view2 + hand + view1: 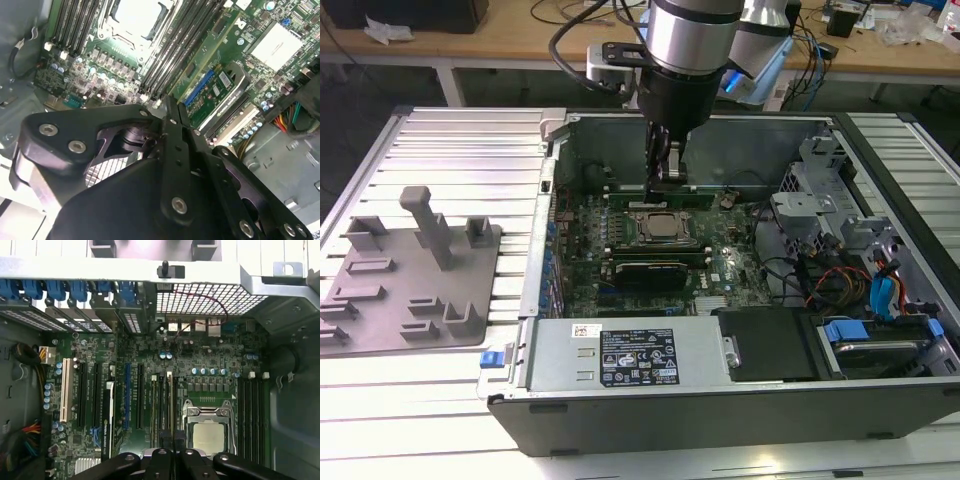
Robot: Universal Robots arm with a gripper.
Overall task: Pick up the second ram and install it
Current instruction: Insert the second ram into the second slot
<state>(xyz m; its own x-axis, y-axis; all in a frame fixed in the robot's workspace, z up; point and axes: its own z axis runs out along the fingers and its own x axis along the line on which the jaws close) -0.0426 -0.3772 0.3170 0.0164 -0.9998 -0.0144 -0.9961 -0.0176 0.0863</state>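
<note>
I get bright, even light from overhead in the exterior view. The ribbed tabletop (430, 410) glares almost white along its near edge, and the arm (692, 35) carries hard highlights on its metal sleeve. Inside the case (720, 410) it is dimmer, with the far wall and corners in shade.

In the second wrist view the CPU (137, 15) and a heatsink (277, 45) burn out to flat white, while the black gripper (169, 107) reads as a dark mass with a thin sheen on its edges.

In the first wrist view the case rim washes out pale. The board (215, 355) is evenly lit, and the corner by the cables (30, 430) falls dim.
</note>
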